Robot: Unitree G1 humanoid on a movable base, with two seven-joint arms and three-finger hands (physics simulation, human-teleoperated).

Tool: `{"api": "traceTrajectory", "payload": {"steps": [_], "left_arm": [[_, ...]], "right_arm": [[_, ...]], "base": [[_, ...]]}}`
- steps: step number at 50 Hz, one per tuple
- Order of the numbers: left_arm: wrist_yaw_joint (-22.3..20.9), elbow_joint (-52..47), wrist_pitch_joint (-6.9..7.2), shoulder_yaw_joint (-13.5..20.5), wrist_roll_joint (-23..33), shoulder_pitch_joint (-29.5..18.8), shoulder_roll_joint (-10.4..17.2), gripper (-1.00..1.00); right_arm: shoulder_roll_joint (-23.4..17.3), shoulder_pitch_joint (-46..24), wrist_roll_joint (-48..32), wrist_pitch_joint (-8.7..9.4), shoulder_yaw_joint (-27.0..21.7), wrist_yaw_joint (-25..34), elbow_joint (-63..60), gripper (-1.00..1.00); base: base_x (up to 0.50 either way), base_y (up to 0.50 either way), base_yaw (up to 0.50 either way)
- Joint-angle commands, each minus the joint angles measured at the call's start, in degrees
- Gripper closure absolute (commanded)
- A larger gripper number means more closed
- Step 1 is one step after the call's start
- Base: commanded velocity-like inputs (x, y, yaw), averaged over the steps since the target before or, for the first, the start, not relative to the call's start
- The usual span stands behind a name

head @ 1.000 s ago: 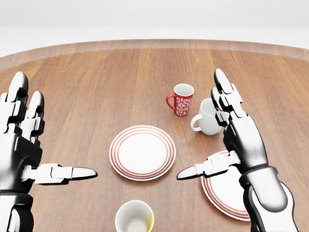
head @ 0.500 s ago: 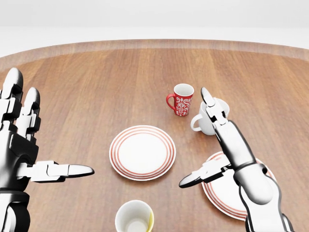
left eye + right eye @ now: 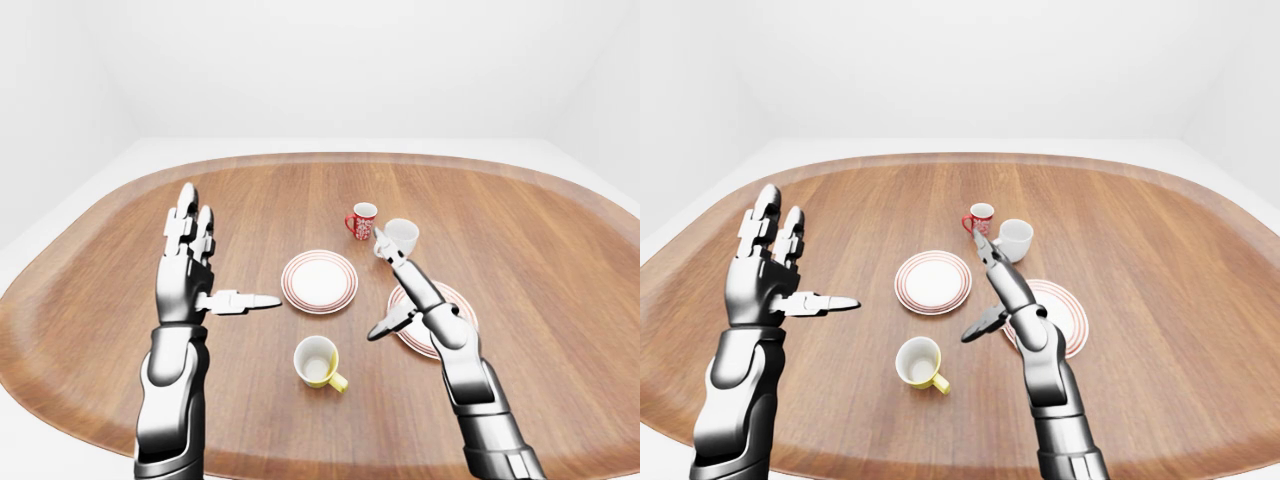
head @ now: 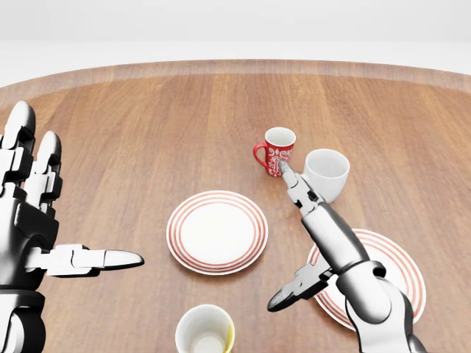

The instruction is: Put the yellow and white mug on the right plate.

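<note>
Your right hand (image 4: 324, 235) is spread, gripping nothing, fingers stretched over the right plate (image 4: 401, 276) with tips near the red mug (image 4: 277, 151) and white mug (image 4: 326, 175). The yellow and white mug (image 3: 318, 362) stands apart below your thumb. Your left hand (image 3: 190, 275) hovers released.

Mug (image 3: 318, 361) below two plates (image 3: 319, 281), table (image 3: 540, 260)
</note>
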Motion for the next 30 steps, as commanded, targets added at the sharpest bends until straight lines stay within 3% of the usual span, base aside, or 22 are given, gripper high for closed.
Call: {"api": "traceTrajectory", "payload": {"steps": [1, 3, 10, 16, 20, 30], "left_arm": [[-0.09, 0.02, 0.00, -0.09, 0.07, -0.06, -0.02, -0.98], [-0.05, 0.16, 0.00, 0.01, 0.04, -0.19, 0.03, -0.98], [-0.02, 0.38, 0.00, 0.19, -0.12, -0.38, 0.15, -0.98], [-0.02, 0.48, 0.00, 0.26, -0.19, -0.43, 0.22, -0.98], [-0.06, 0.15, 0.00, 0.26, -0.25, -0.39, 0.24, -0.98], [-0.08, -0.67, 0.00, 0.67, -0.56, -0.48, 0.40, -0.98]], "right_arm": [[0.68, -0.40, -3.10, -1.20, 1.19, 1.39, 1.42, -1.00], [0.62, -1.09, -3.56, -0.53, 1.21, 2.10, 1.07, -1.00], [0.76, -2.20, -4.85, -1.58, 1.74, 2.20, 2.95, -1.00], [1.41, -2.00, -6.03, -0.74, 2.41, 2.83, 1.60, -1.00], [1.56, -2.38, -6.70, -1.47, 2.81, 2.32, 2.66, -1.00], [2.41, -2.87, -9.64, -0.46, 3.93, 3.13, 1.08, -1.00]], "base": [[0.00, 0.00, 0.00], [0.00, 0.00, 0.00], [0.00, 0.00, 0.00], [0.00, 0.00, 0.00], [0.00, 0.00, 0.00], [0.00, 0.00, 0.00]]}}
